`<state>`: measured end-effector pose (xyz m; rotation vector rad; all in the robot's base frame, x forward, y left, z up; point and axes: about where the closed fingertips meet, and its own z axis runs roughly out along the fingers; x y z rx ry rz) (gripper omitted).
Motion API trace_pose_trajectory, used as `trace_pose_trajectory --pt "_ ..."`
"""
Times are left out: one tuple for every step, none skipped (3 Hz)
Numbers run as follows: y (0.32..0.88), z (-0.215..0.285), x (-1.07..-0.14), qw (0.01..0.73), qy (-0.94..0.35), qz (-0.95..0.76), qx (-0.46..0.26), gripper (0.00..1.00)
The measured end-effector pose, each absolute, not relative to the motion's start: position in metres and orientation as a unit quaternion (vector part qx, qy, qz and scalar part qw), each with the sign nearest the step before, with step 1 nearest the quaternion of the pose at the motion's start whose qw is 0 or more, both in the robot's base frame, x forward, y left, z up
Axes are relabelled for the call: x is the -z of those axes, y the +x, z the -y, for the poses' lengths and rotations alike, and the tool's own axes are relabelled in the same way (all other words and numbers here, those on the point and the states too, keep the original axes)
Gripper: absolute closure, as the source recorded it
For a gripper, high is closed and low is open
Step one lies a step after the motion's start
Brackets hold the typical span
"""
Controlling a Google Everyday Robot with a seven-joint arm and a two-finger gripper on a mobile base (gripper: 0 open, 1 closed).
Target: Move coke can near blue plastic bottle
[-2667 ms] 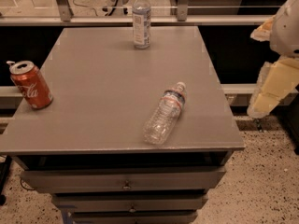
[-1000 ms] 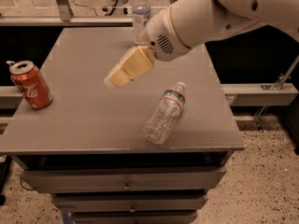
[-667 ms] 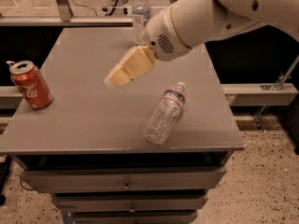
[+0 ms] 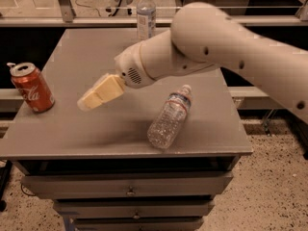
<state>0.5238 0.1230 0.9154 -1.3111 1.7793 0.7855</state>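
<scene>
The coke can stands upright, slightly tilted in view, at the left edge of the grey table. The blue plastic bottle stands upright at the table's far edge, near the middle. My gripper, with cream-coloured fingers, hangs above the table's middle left, to the right of the can and apart from it. It holds nothing that I can see. My white arm reaches in from the right and hides part of the table behind it.
A clear crinkled bottle with a dark label band lies on its side at the table's right front. Drawers sit under the tabletop. A railing and glass run behind the table.
The arm has swung in from the right side over the table. In the last second the gripper has moved further left and lower, closer to the can.
</scene>
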Motion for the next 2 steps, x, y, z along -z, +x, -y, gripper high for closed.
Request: trace_pose_trajectory --pt "0.537 -0.18 -0.892 0.409 -0.51 -0.667 -0.357 0.0" --pt "0.543 -0.23 -0.882 0.432 -0.509 -0.633 -0.392 0.0"
